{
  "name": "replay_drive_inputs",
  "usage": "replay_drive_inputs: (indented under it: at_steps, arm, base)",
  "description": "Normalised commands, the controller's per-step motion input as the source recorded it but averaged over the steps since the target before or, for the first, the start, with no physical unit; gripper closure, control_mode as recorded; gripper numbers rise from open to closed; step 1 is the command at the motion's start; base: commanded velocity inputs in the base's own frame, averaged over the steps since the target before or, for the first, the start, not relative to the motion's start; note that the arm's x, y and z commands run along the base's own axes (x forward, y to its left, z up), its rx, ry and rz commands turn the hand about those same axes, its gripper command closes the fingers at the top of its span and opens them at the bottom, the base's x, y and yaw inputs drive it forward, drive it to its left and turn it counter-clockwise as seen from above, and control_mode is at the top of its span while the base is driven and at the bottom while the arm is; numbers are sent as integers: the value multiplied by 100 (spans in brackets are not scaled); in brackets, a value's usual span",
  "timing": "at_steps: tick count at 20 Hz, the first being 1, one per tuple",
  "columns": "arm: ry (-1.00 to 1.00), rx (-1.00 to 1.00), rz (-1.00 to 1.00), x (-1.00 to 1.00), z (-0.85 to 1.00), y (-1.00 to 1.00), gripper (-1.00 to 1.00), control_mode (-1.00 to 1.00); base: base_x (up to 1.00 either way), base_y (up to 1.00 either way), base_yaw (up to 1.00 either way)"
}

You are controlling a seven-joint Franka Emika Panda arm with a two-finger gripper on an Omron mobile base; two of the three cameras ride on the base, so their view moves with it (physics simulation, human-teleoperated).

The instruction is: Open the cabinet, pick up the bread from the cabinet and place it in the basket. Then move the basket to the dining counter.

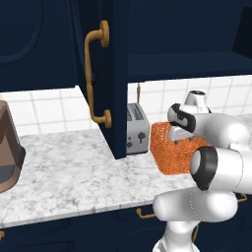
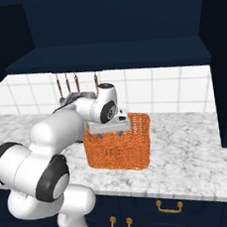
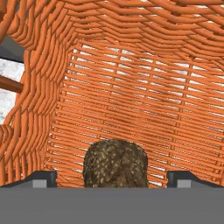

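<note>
From the hand view I look straight down into the basket point(image 3: 131, 87); my two finger tips point(image 3: 41, 178) stand far apart at the bottom edge, jaws released, and the bread point(image 3: 115, 162) sits between them without either tip touching it; its lower part is hidden by the gripper's grey body, so I cannot tell whether it rests on the basket floor. In the right base view the gripper point(image 2: 110, 130) hangs at the basket's point(image 2: 120, 149) rim, its tips hidden inside the weave; the basket stands on the marble worktop point(image 2: 190, 156). In the left base view my own arm covers much of the basket point(image 1: 172, 155), and the hand is in plain view at the top of the basket; just beyond it the silver toaster point(image 1: 136, 129) is partly masked by the open cabinet door point(image 1: 115, 78) with its brass handle point(image 1: 96, 74); at the left edge a brown appliance point(image 1: 9, 147) is cut off and I cannot identify it; behind everything, white wall tiles point(image 1: 44, 110).
</note>
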Motion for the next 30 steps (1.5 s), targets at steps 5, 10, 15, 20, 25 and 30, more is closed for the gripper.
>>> replay_drive_inputs:
  at_steps: [5, 10, 15, 20, 25, 30]
  arm:
    - [0, 0, -4, 2, 17, 0, -100, -100]
    - [-1, 0, -16, -33, 17, -4, -100, -100]
    - [-5, 0, -31, -62, 16, -21, -100, -100]
    - [-2, 0, -44, -17, 32, -38, -100, -100]
    - [0, 0, -47, -7, 33, -38, -100, -100]
    - [0, -17, -41, -14, 2, -25, -100, -100]
  base:
    - [0, 0, 0]
    - [0, 0, 0]
    - [0, 0, 0]
    - [0, 0, 0]
    - [0, 0, 0]
    - [0, 0, 0]
